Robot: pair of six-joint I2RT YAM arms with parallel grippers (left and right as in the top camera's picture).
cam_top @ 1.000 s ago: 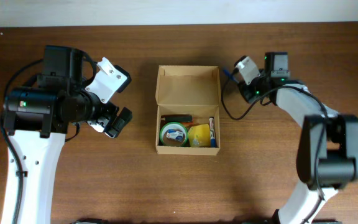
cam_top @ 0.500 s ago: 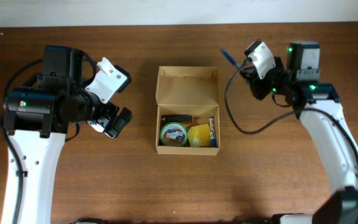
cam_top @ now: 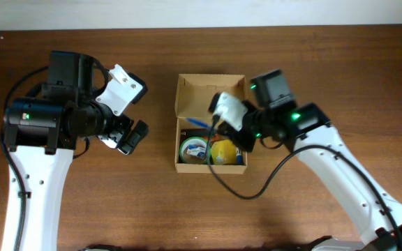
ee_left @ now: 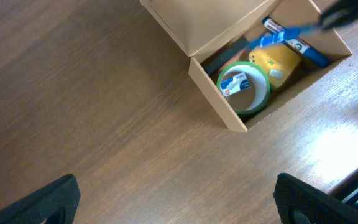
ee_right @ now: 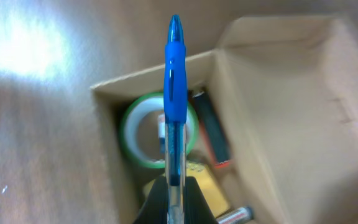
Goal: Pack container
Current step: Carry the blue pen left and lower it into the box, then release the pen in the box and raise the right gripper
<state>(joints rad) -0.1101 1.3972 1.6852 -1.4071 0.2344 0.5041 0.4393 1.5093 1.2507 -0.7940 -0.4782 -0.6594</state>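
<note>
closest in, on the right wrist cam, your right gripper [ee_right: 169, 198] is pinched shut on a blue pen [ee_right: 174, 93]. the barrel pokes straight out past the fingers and the tip is out over the box.

just under it is the container [cam_top: 201, 168]: a plain tan-brown cardboard box, rectangular, no print anywhere. it's sitting mid-table between your two arms. from overhead the right gripper hangs over the box's right half, with the pen angled across the opening.

inside, a green tape roll [cam_top: 195, 148] lies flat at the front left and something yellow [cam_top: 223, 150] sits right beside it. a marker with a blue end [cam_top: 239, 143] runs along the right wall, and a black-and-red item [cam_top: 204, 132] sits behind the tape. can't tell you what the yellow or the black-and-red thing actually is.

further back, the hinged flap lid [cam_top: 211, 97] is thrown open on the far side, bare inner face showing.

your left gripper [cam_top: 124, 138] is off to the left of the box, well apart from it. its jaws are spread wide with nothing between them, over bare brown wooden table [cam_top: 152, 209].
</note>
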